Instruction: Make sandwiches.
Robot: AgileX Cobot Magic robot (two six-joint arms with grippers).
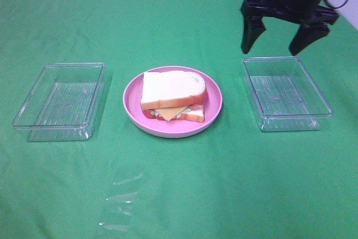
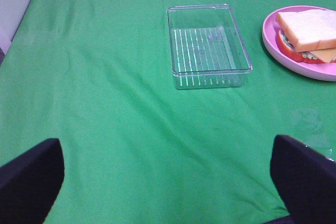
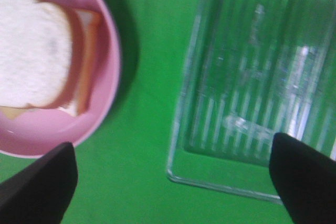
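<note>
A sandwich (image 1: 173, 95) of white bread slices with orange-brown crust, yellow cheese and a red layer sits on a round pink plate (image 1: 215, 100) at the table's middle. It also shows in the left wrist view (image 2: 310, 35) and the right wrist view (image 3: 39, 59). My right gripper (image 1: 281, 42) is open and empty, hanging above the far edge of the right clear tray (image 1: 286, 93), apart from the sandwich. My left gripper (image 2: 168, 182) is open and empty over bare cloth, short of the left clear tray (image 2: 207, 45); it is outside the high view.
Two empty clear plastic trays flank the plate, the left one (image 1: 61, 101) and the right one (image 3: 257, 87). A green cloth (image 1: 224, 183) covers the table. A piece of clear film (image 1: 120, 205) lies near the front edge.
</note>
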